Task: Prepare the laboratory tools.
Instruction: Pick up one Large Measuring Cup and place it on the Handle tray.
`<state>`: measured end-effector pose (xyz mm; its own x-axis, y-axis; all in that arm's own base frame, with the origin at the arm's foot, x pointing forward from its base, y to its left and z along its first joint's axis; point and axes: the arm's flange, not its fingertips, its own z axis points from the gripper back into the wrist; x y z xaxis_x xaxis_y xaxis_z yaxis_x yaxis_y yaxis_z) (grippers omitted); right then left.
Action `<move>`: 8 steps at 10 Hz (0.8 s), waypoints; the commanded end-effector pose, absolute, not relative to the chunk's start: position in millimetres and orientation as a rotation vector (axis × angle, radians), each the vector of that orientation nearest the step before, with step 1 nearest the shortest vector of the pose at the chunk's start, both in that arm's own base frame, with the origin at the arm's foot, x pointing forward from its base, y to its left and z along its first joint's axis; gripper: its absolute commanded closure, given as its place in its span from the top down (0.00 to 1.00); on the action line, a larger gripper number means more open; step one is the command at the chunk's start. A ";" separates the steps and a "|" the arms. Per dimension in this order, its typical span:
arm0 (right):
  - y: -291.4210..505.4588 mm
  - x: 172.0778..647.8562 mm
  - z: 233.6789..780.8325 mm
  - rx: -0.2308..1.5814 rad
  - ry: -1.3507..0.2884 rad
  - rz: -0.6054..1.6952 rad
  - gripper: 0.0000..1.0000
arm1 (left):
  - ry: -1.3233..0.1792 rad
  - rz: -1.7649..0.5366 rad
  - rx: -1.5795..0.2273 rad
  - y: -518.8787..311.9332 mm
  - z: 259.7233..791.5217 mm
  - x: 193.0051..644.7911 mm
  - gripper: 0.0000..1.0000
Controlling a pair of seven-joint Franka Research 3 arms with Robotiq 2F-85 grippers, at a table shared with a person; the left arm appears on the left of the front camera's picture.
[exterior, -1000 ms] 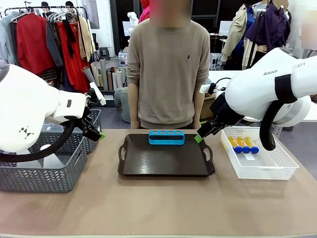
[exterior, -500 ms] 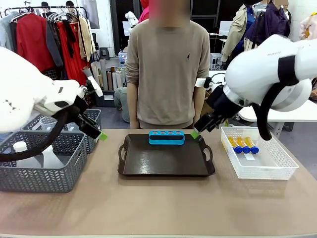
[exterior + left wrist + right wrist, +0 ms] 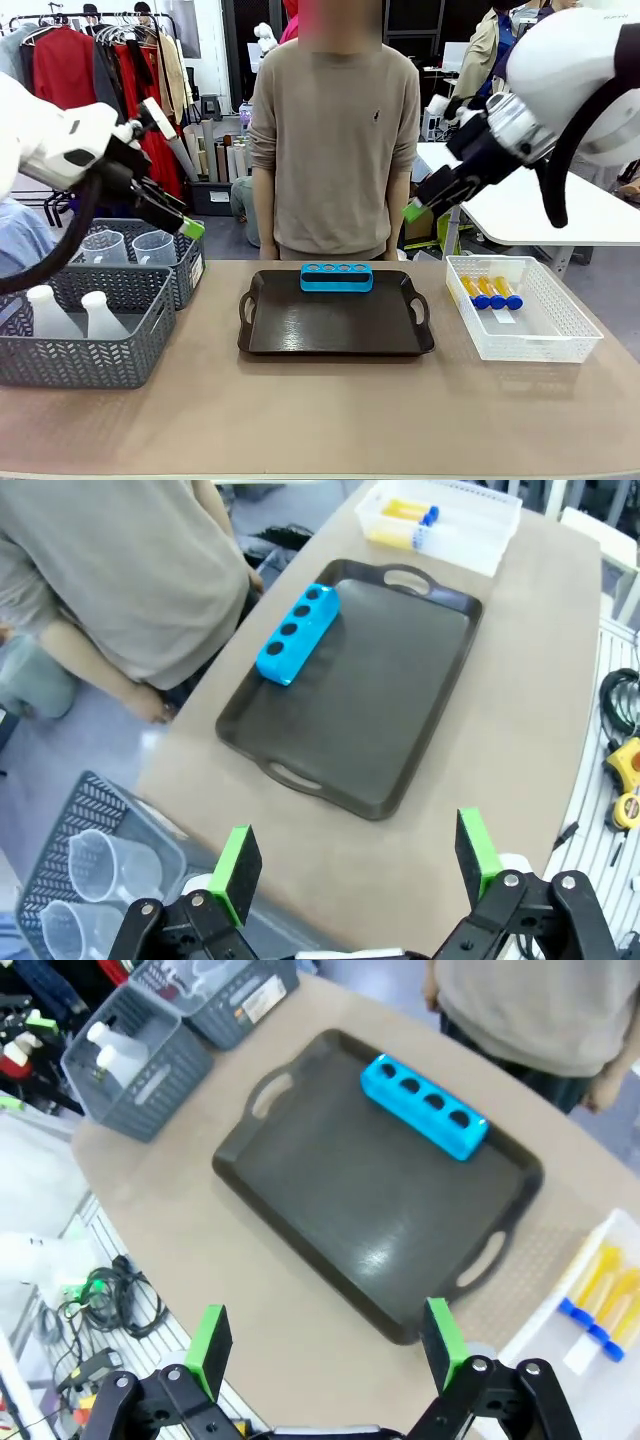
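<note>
Three blue-capped tubes [image 3: 490, 292] lay in the white mesh basket [image 3: 560, 345] on the desk [image 3: 320, 420]. Two measuring beakers [image 3: 130, 247] stood in the far grey basket [image 3: 190, 275], two conical flasks [image 3: 75, 312] in the near grey basket [image 3: 90, 360]. A four-hole blue rack [image 3: 336, 277] sat on the black tray [image 3: 335, 330]. The left gripper [image 3: 355, 830] and the right gripper [image 3: 323, 1315] hung wide open, empty.

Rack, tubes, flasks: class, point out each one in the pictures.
Rack [image 3: 337, 278]: front view, middle of its front face.
Tubes [image 3: 487, 287]: front view, orange body of the middle tube.
Flasks [image 3: 102, 320]: front view, body of the one nearer the tray.
</note>
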<state>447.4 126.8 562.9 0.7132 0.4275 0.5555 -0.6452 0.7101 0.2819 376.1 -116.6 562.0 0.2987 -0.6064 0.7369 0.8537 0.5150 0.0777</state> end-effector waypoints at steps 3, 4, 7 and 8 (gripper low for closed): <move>114.9 453.5 568.1 0.478 -0.498 0.611 1.00 | -0.791 -0.990 -0.361 -108.2 569.0 379.5 1.00; 114.9 453.5 568.1 0.478 -0.498 0.611 1.00 | -0.791 -0.990 -0.361 -108.2 569.0 379.5 1.00; 114.9 453.5 568.1 0.478 -0.498 0.611 1.00 | -0.791 -0.990 -0.361 -108.2 569.0 379.5 1.00; 114.9 453.5 568.1 0.478 -0.498 0.611 1.00 | -0.791 -0.990 -0.361 -108.2 569.0 379.5 1.00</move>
<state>455.7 117.8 567.3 0.7065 0.4288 0.5630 -0.6428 0.7217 0.2569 377.8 -112.6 574.1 0.3269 -0.6071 0.7243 0.8443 0.5319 0.0647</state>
